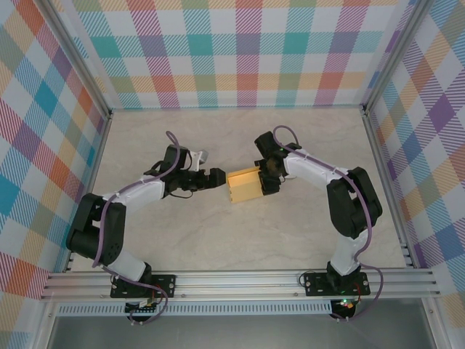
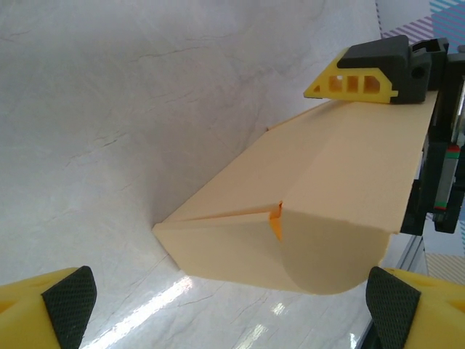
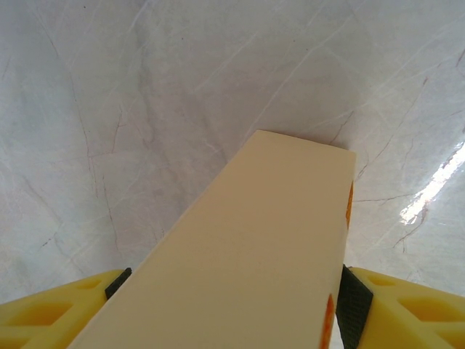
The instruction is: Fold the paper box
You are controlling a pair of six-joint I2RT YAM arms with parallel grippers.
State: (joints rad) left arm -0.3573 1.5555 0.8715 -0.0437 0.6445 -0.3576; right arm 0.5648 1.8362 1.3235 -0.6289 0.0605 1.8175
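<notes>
The paper box [image 1: 245, 186] is a yellow-orange card shell lying mid-table between both arms. In the left wrist view the paper box [image 2: 320, 196] shows a folded long side and a rounded end flap curling down toward me. My left gripper [image 1: 216, 177] sits at its left end; the left gripper [image 2: 229, 298] is open, pads wide apart, with the flap just ahead of them and no contact visible. My right gripper [image 1: 267, 177] holds the right end. In the right wrist view the right gripper [image 3: 232, 298] is part open across the width of the paper box [image 3: 261, 240], its dark pads [image 3: 352, 302] at the edges.
The pale marble-patterned tabletop [image 1: 218, 240] surrounds the box. Checkered walls [image 1: 247, 51] enclose the back and sides. An aluminium rail [image 1: 240, 280] runs along the near edge with both arm bases on it.
</notes>
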